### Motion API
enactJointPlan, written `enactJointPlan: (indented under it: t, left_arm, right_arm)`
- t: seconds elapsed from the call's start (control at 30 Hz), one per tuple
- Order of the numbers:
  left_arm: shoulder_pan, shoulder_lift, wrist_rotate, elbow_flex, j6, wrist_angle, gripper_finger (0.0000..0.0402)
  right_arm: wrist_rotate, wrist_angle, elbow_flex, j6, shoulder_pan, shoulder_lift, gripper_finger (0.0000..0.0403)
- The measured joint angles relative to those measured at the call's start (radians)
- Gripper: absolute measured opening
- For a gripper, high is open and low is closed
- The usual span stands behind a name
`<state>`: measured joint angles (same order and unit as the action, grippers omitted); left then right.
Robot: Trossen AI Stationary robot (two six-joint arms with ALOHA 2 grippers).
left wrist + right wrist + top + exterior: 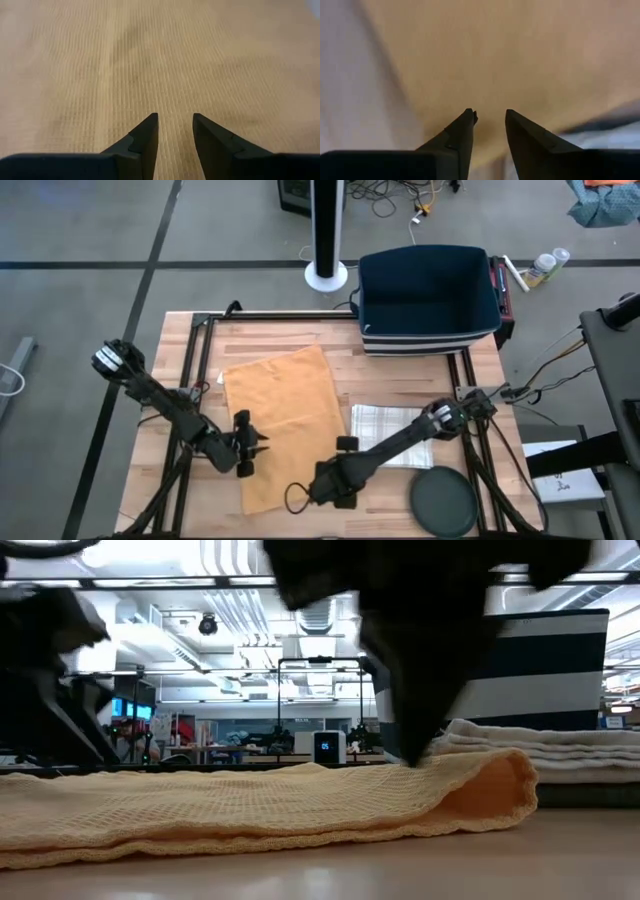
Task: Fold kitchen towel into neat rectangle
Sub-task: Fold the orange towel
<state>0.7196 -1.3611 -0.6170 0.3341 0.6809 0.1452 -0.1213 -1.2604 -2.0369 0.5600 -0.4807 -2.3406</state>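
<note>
You had the orange towel point(285, 425) lying flat in the middle of the table point(400, 370), folded over along its near right edge. Your left gripper point(175, 131) sat low over its left side, jaws narrowly apart with nothing between them. Your right gripper point(490, 127) was at the towel's near right corner, jaws narrowly apart, cloth beneath them

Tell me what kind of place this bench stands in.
Most likely a robotics lab or workshop. The slatted wooden table in a black metal frame stands on a grey concrete floor; tangled loose cables lie there; the low view shows a hall with bright ceiling strip lights.
</note>
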Motion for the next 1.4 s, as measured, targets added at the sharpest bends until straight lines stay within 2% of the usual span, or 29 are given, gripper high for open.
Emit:
enactJointPlan:
  t: [0.13,0.43,0.6,0.77,0.83,0.97,1.07,1.13,1.3,1.4]
  left_arm:
    - [0.001,-0.011,0.005,-0.090,-0.007,0.185,0.0113]
    - [0.002,0.009,-0.005,-0.186,0.001,0.205,0.0113]
    - [0.001,0.073,0.003,-0.186,-0.089,0.156,0.0113]
    - [-0.008,0.208,-0.020,-0.165,-0.120,-0.031,0.0118]
    - [-0.009,0.265,-0.038,-0.158,-0.124,-0.071,0.0121]
    - [-0.009,0.342,-0.045,-0.153,-0.142,-0.090,0.0125]
    - [-0.009,0.355,-0.052,-0.154,-0.142,-0.089,0.0123]
    - [-0.009,0.350,-0.053,-0.158,-0.140,-0.088,0.0120]
    - [-0.009,0.298,-0.053,-0.161,-0.100,-0.088,0.0111]
    - [-0.009,0.261,-0.053,-0.161,-0.079,-0.088,0.0110]
  right_arm:
    - [0.017,-0.017,0.016,0.016,-0.033,0.001,0.0082]
    - [0.054,0.163,0.122,0.015,-0.043,0.002,0.0041]
    - [0.058,0.339,0.157,-0.018,-0.029,0.006,0.0027]
    - [0.079,0.617,0.152,-0.067,0.008,-0.006,0.0024]
    - [0.085,0.670,0.136,-0.094,0.021,-0.009,0.0024]
    - [0.076,0.528,0.046,-0.109,0.031,0.011,0.0020]
    - [0.064,0.394,0.006,-0.113,0.029,0.018,0.0018]
    - [0.039,0.417,0.017,-0.111,0.026,0.014,0.0018]
    - [0.038,0.654,0.099,-0.113,0.027,0.015,0.0018]
    - [0.072,0.582,0.146,-0.077,0.022,0.015,0.0018]
